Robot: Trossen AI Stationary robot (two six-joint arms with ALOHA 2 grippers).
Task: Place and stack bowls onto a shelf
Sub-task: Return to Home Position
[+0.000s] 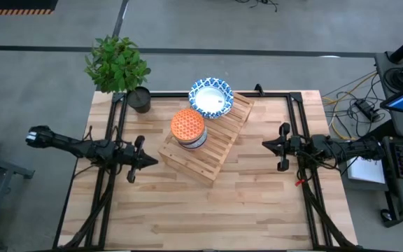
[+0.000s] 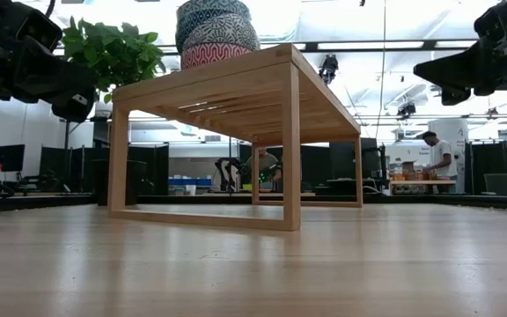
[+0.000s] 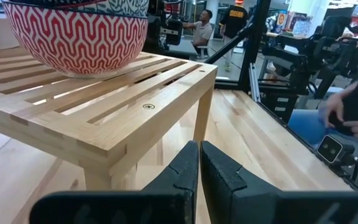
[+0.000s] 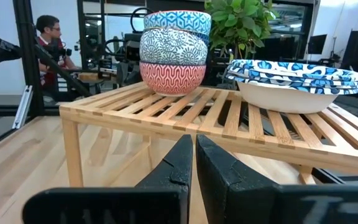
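The light wooden slatted shelf [image 1: 207, 140] stands on its legs at the middle of the table, turned at a slant. On its slats rest two stacks: small patterned bowls with an orange one on top [image 1: 187, 127], a red-patterned one at the bottom [image 4: 173, 77], and the wide white bowls with blue rims [image 1: 210, 97] toward the far end [image 4: 294, 78]. My left gripper [image 1: 152, 162] hovers shut to the shelf's left, my right gripper [image 1: 264, 143] shut to its right, both clear of everything.
A potted green plant [image 1: 121, 68] stands at the table's far left corner. Black frame rails [image 1: 114, 133] run along the table's left and right sides. People stand in the room behind the table [image 2: 434, 158]. Bare tabletop lies near the front edge [image 1: 208, 217].
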